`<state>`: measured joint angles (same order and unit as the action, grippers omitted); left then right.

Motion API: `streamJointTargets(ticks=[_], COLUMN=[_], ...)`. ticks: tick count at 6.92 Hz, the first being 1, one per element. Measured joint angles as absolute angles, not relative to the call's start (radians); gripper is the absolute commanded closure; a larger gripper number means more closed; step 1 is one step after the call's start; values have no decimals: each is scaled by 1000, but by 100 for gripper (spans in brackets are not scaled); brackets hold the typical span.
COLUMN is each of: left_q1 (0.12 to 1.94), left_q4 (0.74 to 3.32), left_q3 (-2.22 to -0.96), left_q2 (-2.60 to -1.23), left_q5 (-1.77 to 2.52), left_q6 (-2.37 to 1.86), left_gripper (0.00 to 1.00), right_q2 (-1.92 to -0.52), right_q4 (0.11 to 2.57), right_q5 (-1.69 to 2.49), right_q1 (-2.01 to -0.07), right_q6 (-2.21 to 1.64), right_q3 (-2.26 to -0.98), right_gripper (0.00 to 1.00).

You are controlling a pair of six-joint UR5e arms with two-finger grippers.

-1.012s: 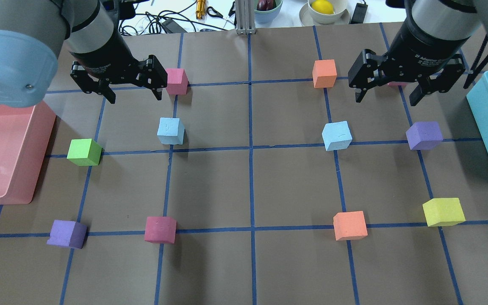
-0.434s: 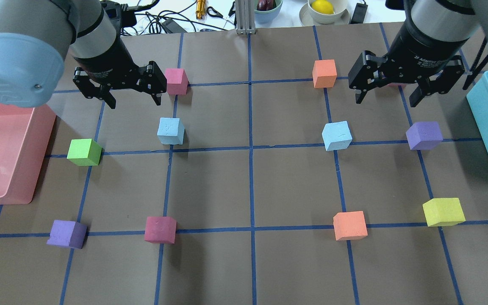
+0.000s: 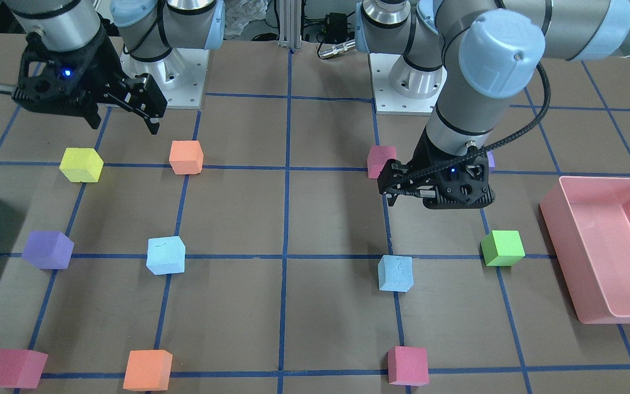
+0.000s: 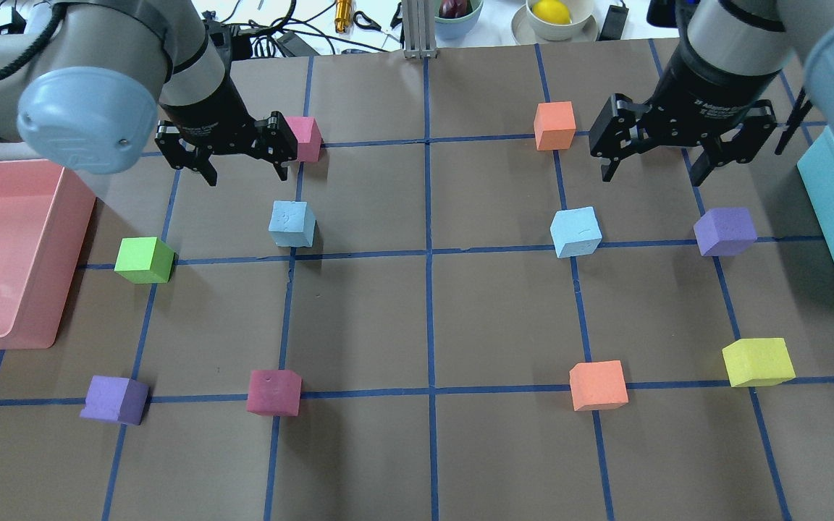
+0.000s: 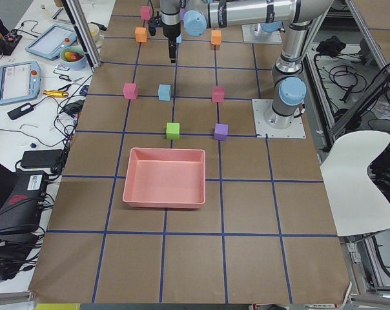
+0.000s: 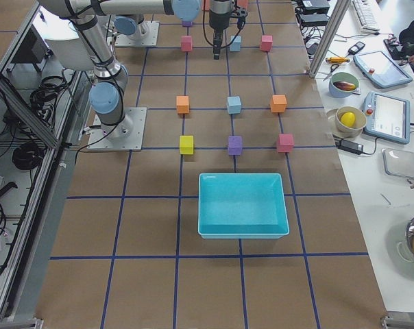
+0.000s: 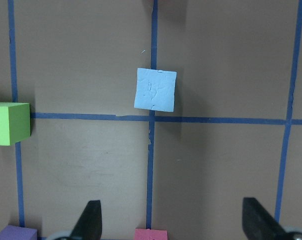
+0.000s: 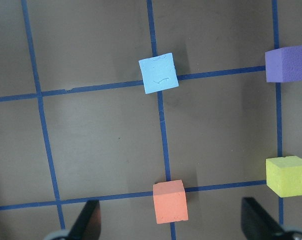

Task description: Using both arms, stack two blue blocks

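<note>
1. When we look at the table, we see two blue blocks. Both are pale sky-blue cubes with little scratches on top.
2. We find the left blue block (image 4: 292,223) flat on the brown table, next to a spot where two blue tape lines (image 4: 428,325) cross.
3. We find the right blue block (image 4: 575,231) sitting right on another tape crossing. The two blocks are well apart, one on each side of the table.
4. We see the left gripper (image 4: 247,177) up in the air, near its blue block but not touching it. Its fingers are spread wide and hold nothing. A pink block (image 4: 306,137) is just beside it.
5. We see the right gripper (image 4: 650,179) up in the air too, with wide-spread fingers and nothing in them. An orange block (image 4: 554,125) sits near it.
6. Since a second ago, the left gripper has slid a little toward its blue block and looks smaller.
7. The right gripper has moved a tiny bit toward the middle.
8. None of the blocks has moved.
</note>
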<state>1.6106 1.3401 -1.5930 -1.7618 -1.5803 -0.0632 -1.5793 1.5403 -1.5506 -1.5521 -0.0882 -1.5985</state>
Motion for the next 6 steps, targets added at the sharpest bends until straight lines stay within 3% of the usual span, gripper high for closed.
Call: streamJointTargets(ticks=[6], left_q1=[1608], left_q4=[1055], left_q3=[-1638], left_q2=[-2037], left_q5=[-1585], left_q6=[37], left_gripper=[0], right_q2=[-1219], right_q4=[1913], right_q5=[-1551], right_q1=[-1552], right_q6=[67], right_q3=[-1627], right_gripper=[0])
